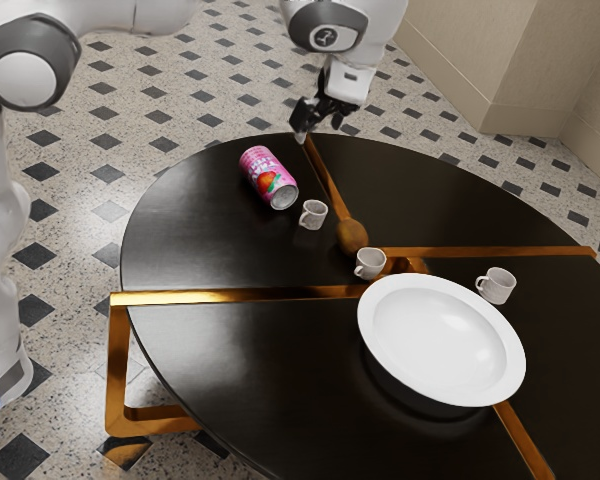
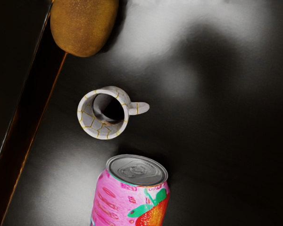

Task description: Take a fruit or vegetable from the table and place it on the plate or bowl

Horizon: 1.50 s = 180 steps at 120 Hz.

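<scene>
Table (image 1: 230, 380): round, black, glossy, divided by gold-coloured strips (image 1: 240, 294). Items around the task's thing: a pink can (image 1: 268, 177) with a strawberry print lies on its side, lid end turned toward a small cup (image 1: 313, 213) just beside it. In the wrist view, that cup (image 2: 104, 113) is white with gold crackle lines, upright, its handle pointing away from the gold strip, and stands between the can (image 2: 132, 193) and the kiwi (image 2: 82, 26). A second cup (image 1: 369, 262) stands just beyond the kiwi on the plate's side, close to the plate's rim. A third cup (image 1: 497, 284) stands well apart, toward the exterior view's right, near the plate's far rim. The plate (image 1: 480, 380) is white, wide and shallow, with nothing on it. The kiwi (image 1: 352, 234) is brown, oval and finely speckled. It rests on the table against the gold strip, between the first and second cups, touching neither as far as can be seen. The tool (image 1: 310, 125) hangs above the table's far edge, beyond the can, well apart from the kiwi, fingers spread and holding nothing. The can and first cup lie to the left of the line from tool to kiwi in the exterior view.
</scene>
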Tool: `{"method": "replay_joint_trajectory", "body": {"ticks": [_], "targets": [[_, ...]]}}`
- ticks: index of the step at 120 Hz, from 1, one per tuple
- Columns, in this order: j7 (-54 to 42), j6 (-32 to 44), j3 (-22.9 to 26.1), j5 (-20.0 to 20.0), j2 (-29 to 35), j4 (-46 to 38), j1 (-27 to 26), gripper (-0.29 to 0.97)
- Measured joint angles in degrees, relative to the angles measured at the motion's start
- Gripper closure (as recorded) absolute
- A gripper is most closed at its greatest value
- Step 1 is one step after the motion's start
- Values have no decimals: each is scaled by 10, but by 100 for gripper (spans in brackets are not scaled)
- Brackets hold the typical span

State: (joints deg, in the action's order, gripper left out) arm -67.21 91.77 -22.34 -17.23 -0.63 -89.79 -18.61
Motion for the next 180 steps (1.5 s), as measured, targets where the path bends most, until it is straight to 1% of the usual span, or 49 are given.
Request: {"method": "replay_joint_trajectory", "body": {"ticks": [4, 8, 25, 30, 37, 42, 51, 58, 68, 76, 84, 95, 106, 124, 129, 152, 180], "targets": [[-4, 7, -2, -1, 1, 1, -10, 2], [-8, 14, 7, -2, 0, 1, -10, 2], [-24, 67, 170, 0, -11, -4, 117, 2], [-28, 90, 194, 4, -15, -5, 131, 2], [-32, 119, 207, 19, -17, -5, 131, 2], [-35, 134, 209, 29, -17, -9, 127, 2], [-40, 153, 198, 40, -14, -28, 112, 2], [-44, 160, 193, 45, -14, -34, 113, 2], [-48, 168, 191, 54, -14, -40, 127, 2], [-52, 176, 184, 71, -14, -56, 140, 2], [-55, 200, 175, 86, -11, -88, 154, 3], [-59, 233, 172, 96, -19, -98, 182, 3], [-62, 263, 174, 100, -31, -99, 191, 3], [-66, 286, 174, 103, -39, -107, 146, 2], [-67, 290, 173, 103, -43, -110, 140, 2], [-71, 298, 170, 103, -57, -118, 162, 2], [-73, 304, 171, 104, -84, -120, 163, 2]]}}
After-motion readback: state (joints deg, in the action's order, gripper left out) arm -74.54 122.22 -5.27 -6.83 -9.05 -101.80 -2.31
